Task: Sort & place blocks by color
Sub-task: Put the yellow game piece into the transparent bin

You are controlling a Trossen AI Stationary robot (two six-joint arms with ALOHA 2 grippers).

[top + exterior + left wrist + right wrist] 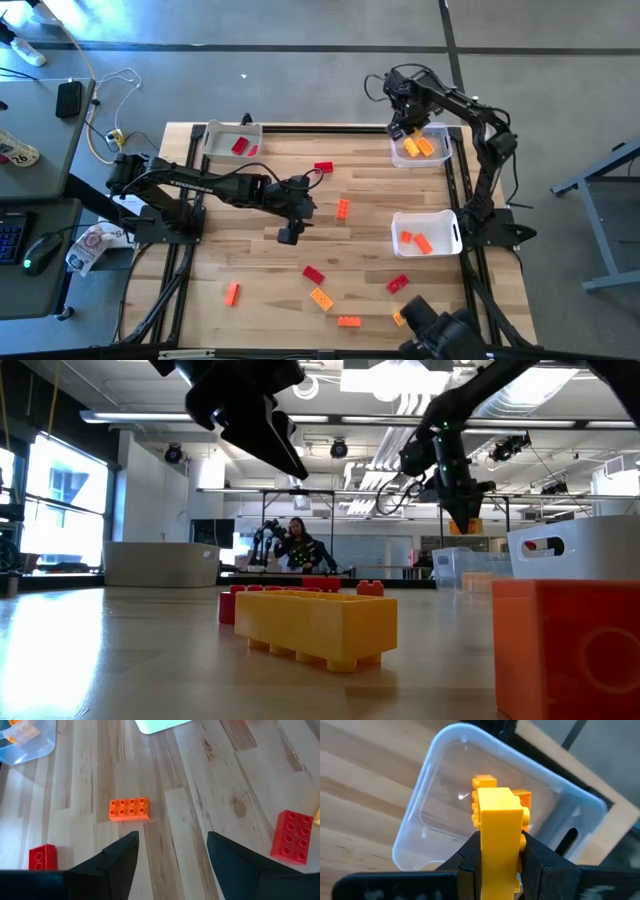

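Observation:
My right gripper (404, 130) is shut on a yellow block (496, 815) and hangs above the clear bin (435, 805) at the table's far right, where yellow-orange blocks (420, 147) lie. My left gripper (308, 205) stands open above mid-table, with nothing between its fingers (120, 857). An orange block (129, 809) lies flat on the wood just ahead of it, studs up. A red block (42, 856) and another red one (292, 834) lie to either side. Several more red, orange and yellow blocks lie scattered toward the near edge (321, 298). My right gripper pinches the yellow block between its two fingers, which sit on opposite sides of the end nearer the gripper (495, 845). The fingers point steeply down from above. The block juts out beyond the fingertips, lifted clear over the bin's opening.
A white bin (232, 140) with red blocks stands at the far left, and another white bin (440, 222) with orange blocks stands at the right. A dark frame runs round the table. In the low view a person (297, 543) stands far back in the room.

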